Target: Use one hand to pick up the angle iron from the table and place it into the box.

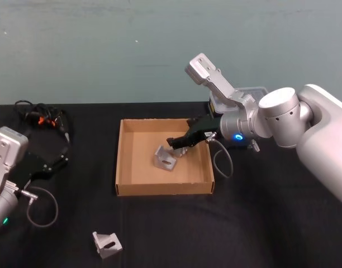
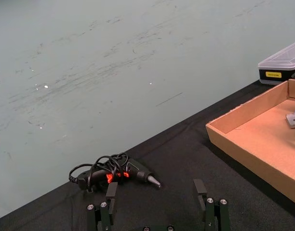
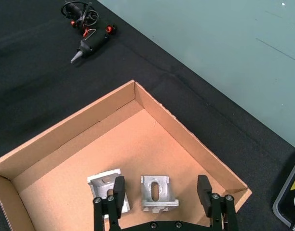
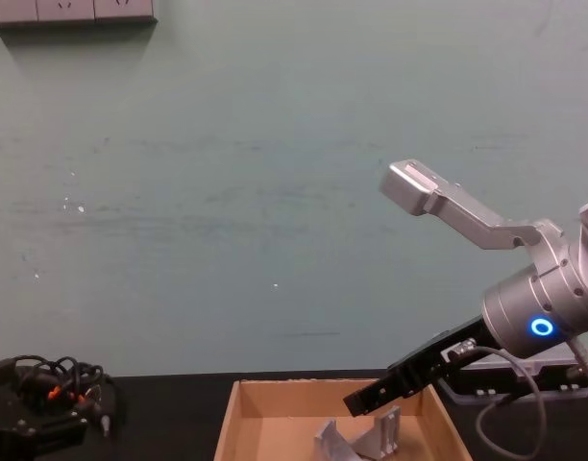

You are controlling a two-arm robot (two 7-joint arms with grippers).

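Jaws of the right gripper [image 3: 161, 191] stand wide apart, empty, near the box's [image 1: 162, 188] right wall, probably to free the angle iron [image 3: 158, 193] lying below; a spare angle iron [image 1: 107, 244] waits by the table's [image 1: 243, 223] front edge, and the left gripper [image 2: 155, 191] idles open at its left edge.

Head, chest, both wrists: box [image 1: 165, 188] common.

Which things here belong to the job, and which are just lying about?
Job: box, two angle irons inside it, a third angle iron on the table, right pincer open over the box.
Lying about: corded black tool, clear-lidded black case, left pincer, parked open at the table's left.
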